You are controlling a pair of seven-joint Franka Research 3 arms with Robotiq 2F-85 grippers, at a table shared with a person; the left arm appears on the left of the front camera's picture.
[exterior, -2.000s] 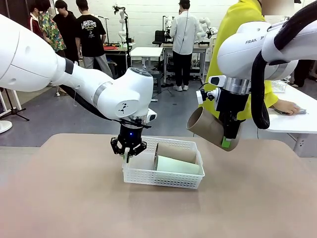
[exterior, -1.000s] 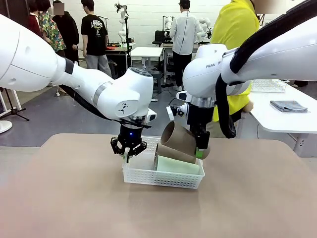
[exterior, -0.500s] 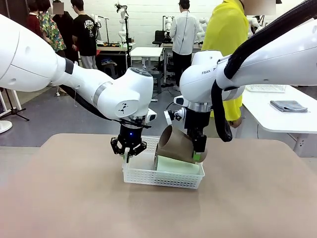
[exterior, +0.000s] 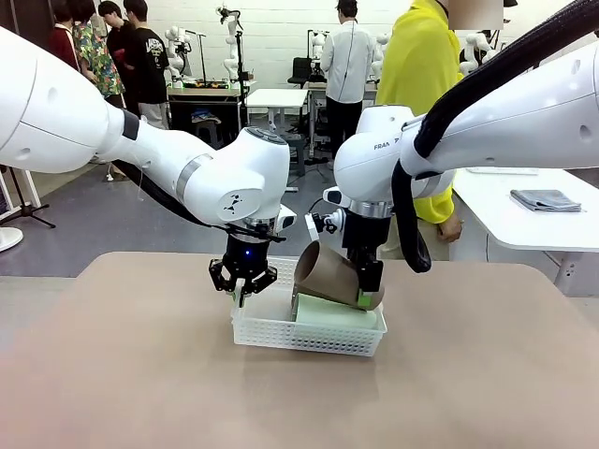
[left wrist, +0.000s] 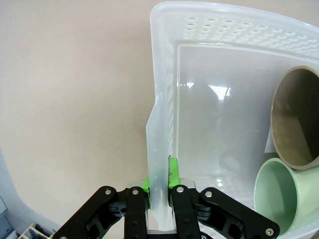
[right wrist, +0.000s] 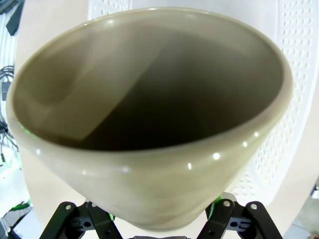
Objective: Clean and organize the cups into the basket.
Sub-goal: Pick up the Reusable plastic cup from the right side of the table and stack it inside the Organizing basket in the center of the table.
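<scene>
A white brick back wall [exterior: 281, 37] stands behind grey flooring [exterior: 103, 220]; a white side table [exterior: 543, 220] carries a folded grey cloth [exterior: 546, 199].

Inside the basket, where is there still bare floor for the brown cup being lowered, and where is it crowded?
The basket floor is bare on the side by the wall that the left tool pinches. The opposite end is crowded: a mint cup lies there, with the brown cup, held by the right tool, above it.
</scene>
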